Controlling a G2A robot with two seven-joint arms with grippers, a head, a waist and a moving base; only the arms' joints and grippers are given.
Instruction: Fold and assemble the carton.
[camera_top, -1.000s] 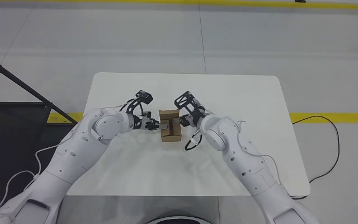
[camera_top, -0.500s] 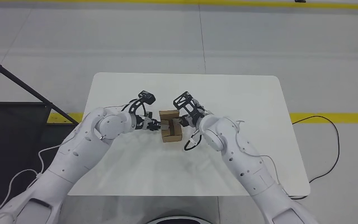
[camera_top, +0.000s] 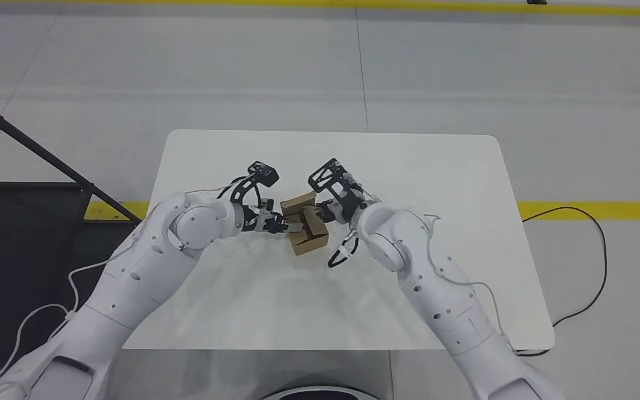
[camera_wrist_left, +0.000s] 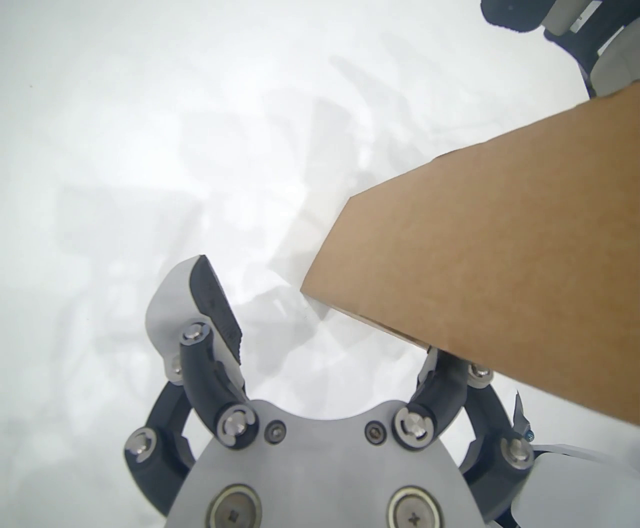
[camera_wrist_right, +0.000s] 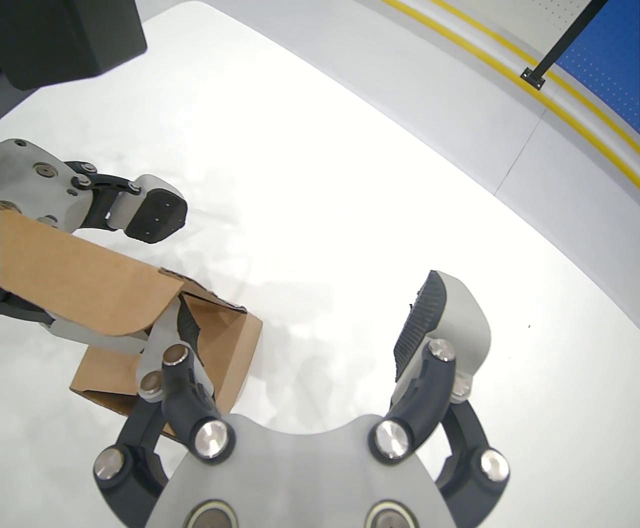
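Note:
A small brown carton (camera_top: 310, 238) lies near the middle of the white table (camera_top: 430, 170), turned askew, with a flap (camera_top: 296, 206) raised. My left gripper (camera_top: 277, 224) is at its left side, open. In the left wrist view the flap (camera_wrist_left: 475, 280) covers one finger of the left gripper (camera_wrist_left: 320, 316); the other finger (camera_wrist_left: 215, 305) stands free over the table. My right gripper (camera_wrist_right: 305, 315) is open at the carton's right side. One of its fingers (camera_wrist_right: 186, 322) reaches inside the carton (camera_wrist_right: 235, 350); the other (camera_wrist_right: 425, 315) is outside, over bare table.
A black stand (camera_top: 45, 155) and a dark mat (camera_top: 40, 230) lie off the table's left edge. A cable (camera_top: 590, 260) runs on the floor to the right. Wide bare tabletop (camera_top: 440, 250) surrounds the carton.
The carton has turned and now sits askew, its flap lifted higher. Both grippers have shifted slightly with it and stay open.

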